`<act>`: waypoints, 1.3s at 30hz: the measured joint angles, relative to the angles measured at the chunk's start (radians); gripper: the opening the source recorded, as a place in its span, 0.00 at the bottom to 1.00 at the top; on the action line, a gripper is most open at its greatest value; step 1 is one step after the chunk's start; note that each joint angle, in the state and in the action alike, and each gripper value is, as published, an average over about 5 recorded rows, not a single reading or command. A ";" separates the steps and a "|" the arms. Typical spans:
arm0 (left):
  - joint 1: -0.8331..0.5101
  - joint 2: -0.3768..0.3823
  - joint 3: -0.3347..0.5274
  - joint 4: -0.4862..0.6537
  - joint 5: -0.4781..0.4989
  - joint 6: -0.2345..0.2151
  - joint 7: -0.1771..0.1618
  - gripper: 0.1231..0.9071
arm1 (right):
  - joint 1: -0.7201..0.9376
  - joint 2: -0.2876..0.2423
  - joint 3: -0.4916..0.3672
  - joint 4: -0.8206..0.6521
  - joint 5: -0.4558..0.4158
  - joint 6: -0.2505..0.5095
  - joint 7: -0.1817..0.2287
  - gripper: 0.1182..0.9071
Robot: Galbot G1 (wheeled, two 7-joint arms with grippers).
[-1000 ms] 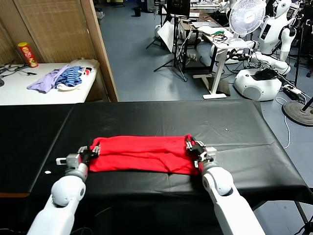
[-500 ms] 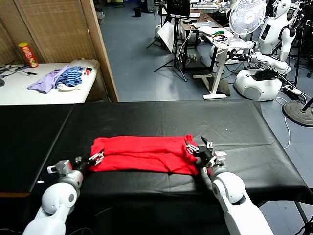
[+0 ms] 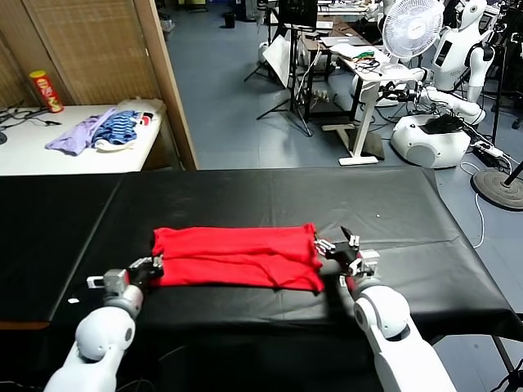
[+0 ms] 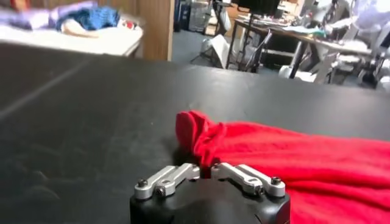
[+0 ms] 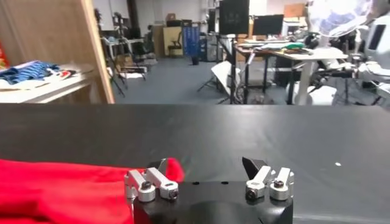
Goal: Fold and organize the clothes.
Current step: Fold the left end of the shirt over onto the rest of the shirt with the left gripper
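So the red T-shirt (image 3: 235, 257) is lying folded into a long flat band across the middle of the black surface (image 3: 392, 212), print and neck label not visible, no writing I can read anywhere on it. The left gripper (image 3: 149, 265) sits right at the shirt's left end, jaws together, the fabric clamped in them. The right gripper (image 3: 337, 247) is just off the shirt's right end with jaws wide apart, holding nothing. A lilac and blue-striped heap (image 3: 98, 131) sits on the white table far back.
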 joint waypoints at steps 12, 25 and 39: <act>0.070 0.120 -0.063 -0.107 0.028 0.038 -0.025 0.05 | -0.024 0.018 -0.003 0.061 0.002 -0.043 0.014 0.86; -0.039 -0.144 0.210 -0.280 -0.362 0.174 -0.109 0.05 | -0.061 0.019 0.016 0.103 -0.006 -0.052 0.023 0.86; -0.095 -0.299 0.296 -0.156 -0.218 0.118 -0.062 0.08 | -0.059 0.018 -0.017 0.107 -0.009 -0.048 -0.026 0.86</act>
